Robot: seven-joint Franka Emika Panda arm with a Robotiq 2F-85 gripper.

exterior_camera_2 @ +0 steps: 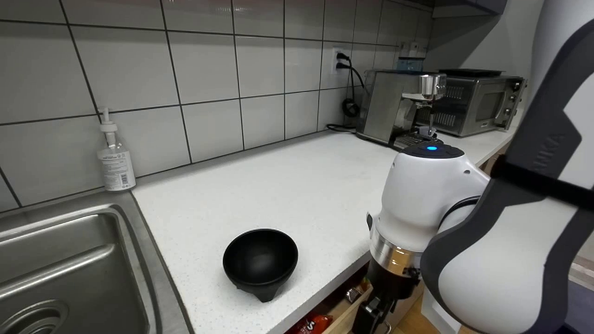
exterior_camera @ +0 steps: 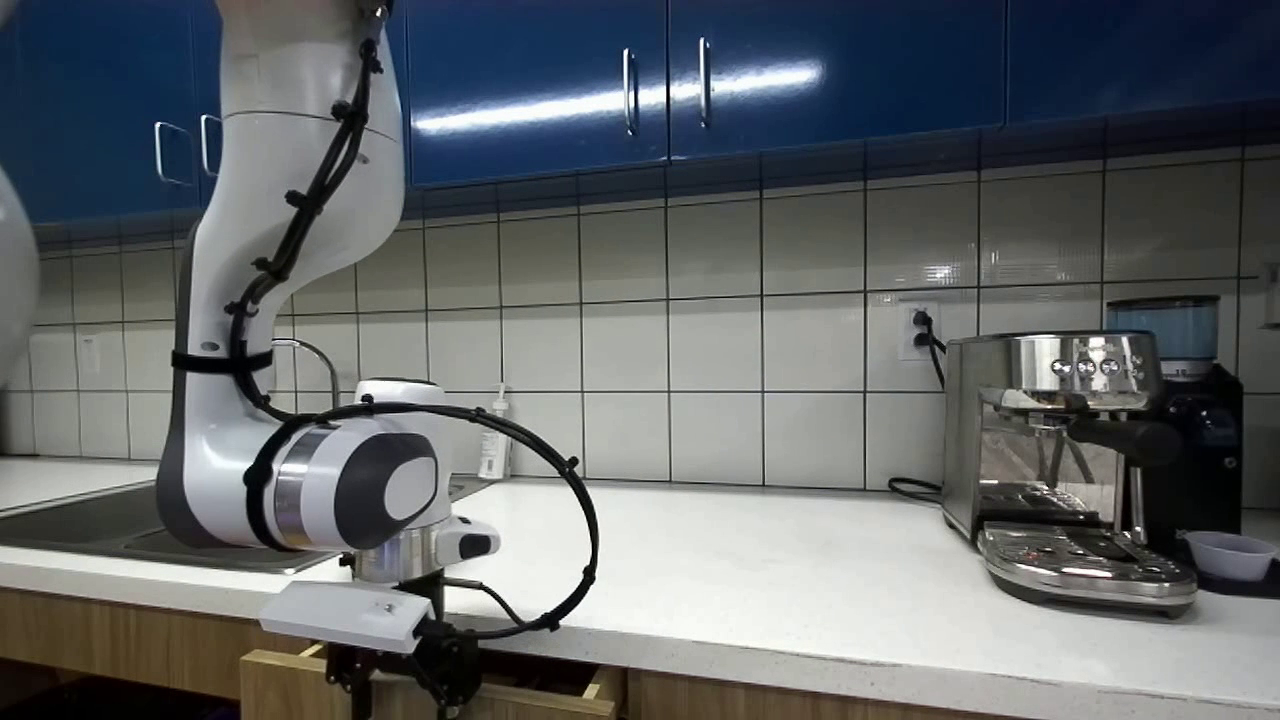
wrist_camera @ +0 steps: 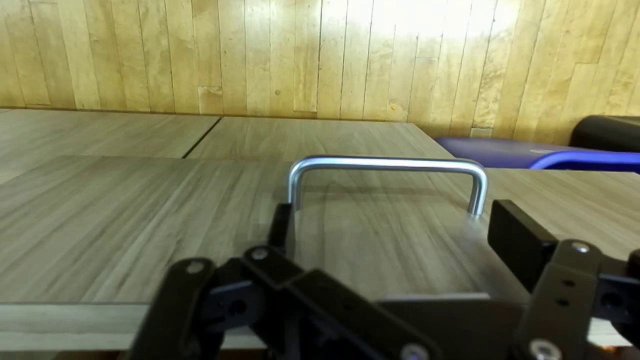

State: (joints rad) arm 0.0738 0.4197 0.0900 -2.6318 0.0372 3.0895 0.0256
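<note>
In the wrist view my gripper [wrist_camera: 395, 225] is open, with nothing between its black fingers [wrist_camera: 520, 240]. The jaws stand at either side of a silver bar handle [wrist_camera: 390, 163] on a wood-grain drawer front [wrist_camera: 125, 225]. The left finger overlaps the foot of the handle in the picture; whether they touch I cannot tell. The drawer stands partly pulled out below the counter, its front [exterior_camera: 280, 685] behind my gripper [exterior_camera: 405, 695] in an exterior view. Inside it, a red packet [exterior_camera_2: 316, 324] and a shiny wrapper [exterior_camera_2: 353, 293] show.
A black bowl [exterior_camera_2: 261, 260] stands on the white counter [exterior_camera_2: 195, 218] between the sink [exterior_camera_2: 125, 241] and the arm. By the tiled wall is a pump bottle [exterior_camera_2: 117, 162]. An espresso machine [exterior_camera: 1050, 450] and a toaster oven [exterior_camera_2: 487, 102] stand farther along.
</note>
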